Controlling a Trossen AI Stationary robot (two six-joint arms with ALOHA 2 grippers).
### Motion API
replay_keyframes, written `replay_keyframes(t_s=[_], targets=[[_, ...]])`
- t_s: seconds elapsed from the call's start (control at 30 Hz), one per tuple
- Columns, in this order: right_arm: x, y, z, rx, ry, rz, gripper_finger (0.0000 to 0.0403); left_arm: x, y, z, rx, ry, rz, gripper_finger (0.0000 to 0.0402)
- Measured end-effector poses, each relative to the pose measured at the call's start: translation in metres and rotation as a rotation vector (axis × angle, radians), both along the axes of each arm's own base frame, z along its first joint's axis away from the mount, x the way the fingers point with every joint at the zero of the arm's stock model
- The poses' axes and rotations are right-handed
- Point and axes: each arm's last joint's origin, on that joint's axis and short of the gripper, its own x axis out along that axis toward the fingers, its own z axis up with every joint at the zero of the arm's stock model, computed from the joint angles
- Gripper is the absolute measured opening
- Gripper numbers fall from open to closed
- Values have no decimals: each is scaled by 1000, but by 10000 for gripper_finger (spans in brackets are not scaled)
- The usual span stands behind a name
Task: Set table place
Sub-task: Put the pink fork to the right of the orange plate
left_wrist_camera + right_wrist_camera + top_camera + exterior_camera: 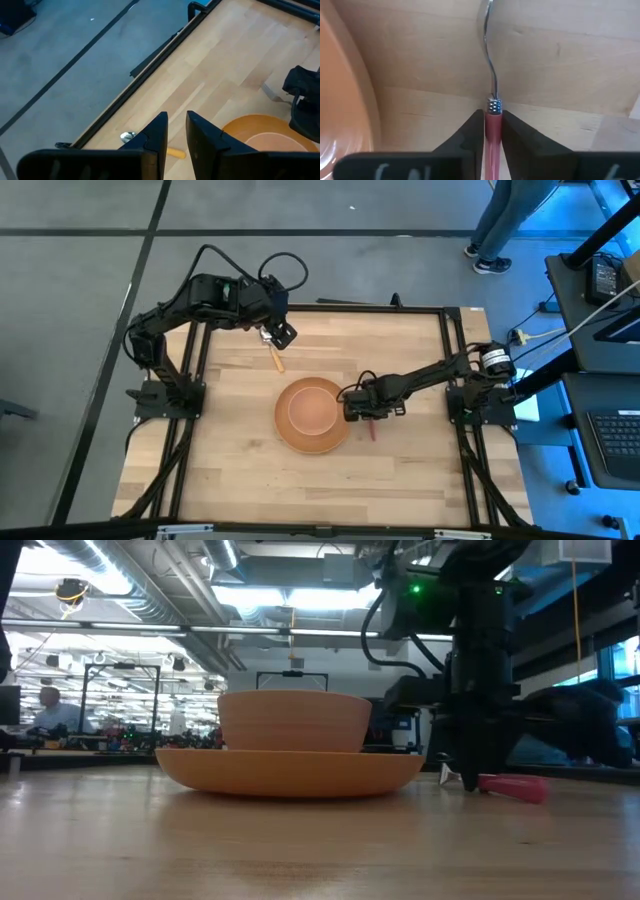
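Red-handled fork [492, 132] is flanked by the right gripper [492, 131] jaws, beside the plate [290, 435].
Whether it is clamped cannot be told; left gripper [176, 131] jaws are held slightly apart, empty, above the spoon [150, 145].

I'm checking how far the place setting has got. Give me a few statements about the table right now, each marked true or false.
1. The bowl sits in the plate. True.
2. The right gripper has the fork's red handle between its fingers. True.
3. The fork lies inside the bowl. False: it is on the table beside the plate.
4. The left gripper holds the spoon. False: the spoon lies on the table below it.
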Motion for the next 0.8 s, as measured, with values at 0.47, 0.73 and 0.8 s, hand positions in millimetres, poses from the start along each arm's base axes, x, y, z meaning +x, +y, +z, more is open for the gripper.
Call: replay_keyframes(t_s=[0.47,0.73,0.8], targets=[[-1,2,2,89,-1,31,69,0,0,0,-1,0,0,63],[6,-2,11,48,-36,111,70,0,0,0,-2,-1,-1,63],[8,-4,13,47,-44,105,70,0,0,0,-2,-1,-1,63]])
